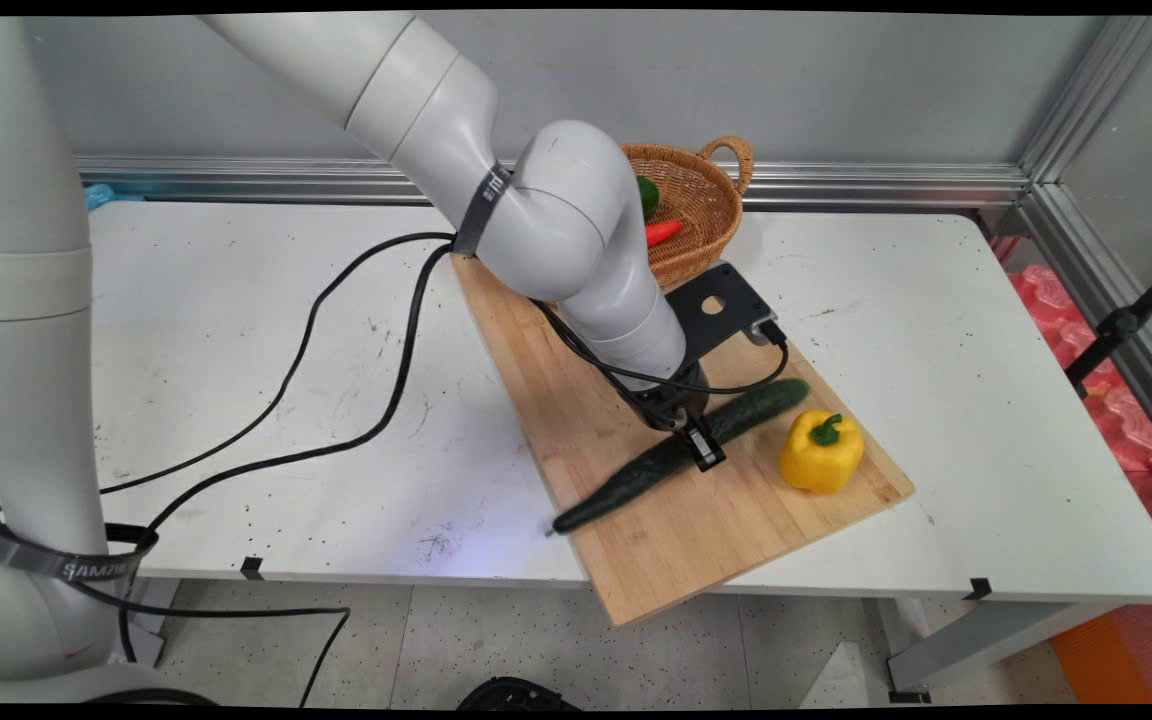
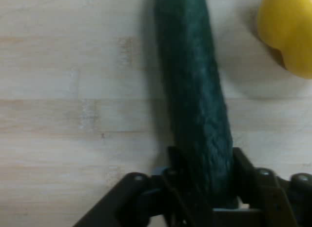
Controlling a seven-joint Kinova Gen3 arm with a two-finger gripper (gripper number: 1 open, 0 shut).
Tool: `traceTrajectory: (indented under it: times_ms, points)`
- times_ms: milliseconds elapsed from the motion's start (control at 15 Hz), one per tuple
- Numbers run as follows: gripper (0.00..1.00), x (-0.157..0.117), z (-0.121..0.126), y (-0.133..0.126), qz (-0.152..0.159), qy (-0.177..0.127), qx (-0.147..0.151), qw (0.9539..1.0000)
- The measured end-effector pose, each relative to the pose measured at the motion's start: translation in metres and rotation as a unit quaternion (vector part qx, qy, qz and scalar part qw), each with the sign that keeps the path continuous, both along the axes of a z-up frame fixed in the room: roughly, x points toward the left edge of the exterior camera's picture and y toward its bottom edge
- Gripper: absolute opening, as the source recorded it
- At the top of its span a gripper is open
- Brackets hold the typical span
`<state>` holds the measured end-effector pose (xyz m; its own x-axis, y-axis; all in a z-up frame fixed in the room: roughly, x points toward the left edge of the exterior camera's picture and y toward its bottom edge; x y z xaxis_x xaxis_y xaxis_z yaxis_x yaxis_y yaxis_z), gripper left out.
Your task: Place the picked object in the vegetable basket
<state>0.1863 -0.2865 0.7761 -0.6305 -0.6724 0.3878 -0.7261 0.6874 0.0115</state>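
Cucumber [image 1: 676, 455] dead centre of the action, lying diagonally on the wooden cutting board [image 1: 656, 560], one tip toward the board's near-left edge, the other pointing back toward the board's right side. Down on it comes the gripper [image 1: 698, 447], right about mid-length, and the hand view shows the cucumber [image 2: 197, 105] running straight up between the two fingers [image 2: 243, 163], jaws narrowed onto its flanks, one each side. That reads as a hold on the cucumber, though it rests on the board, not lifted.

Judging by looks: long, stiff, dark and bumpy-skinned, likely a light replica or a firm vegetable, either way it should not sag. The rough skin should give the pads some bite, but the round section could roll if pinched off-centre. Mid-length is the sensible place to take it, so neither end droops, and that is where the jaws sit.

Yellow bell pepper [image 1: 820, 452] stands just beside the cucumber's far half, on the board, apart from the gripper. In the basket at the back of the desk [image 1: 986, 400], a red chilli [image 1: 663, 232] and something green [image 1: 647, 195], partly hidden by the arm.
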Motion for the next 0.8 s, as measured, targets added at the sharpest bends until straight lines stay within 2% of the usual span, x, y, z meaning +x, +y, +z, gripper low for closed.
traceTrajectory:
  times_ms: [467,800]
  points:
    - [0.0,0.014,0.02,0.009,-0.004,-0.002,-0.015,0.9999]
    - [0.0,0.034,0.052,0.015,-0.013,0.002,-0.034,0.9993]
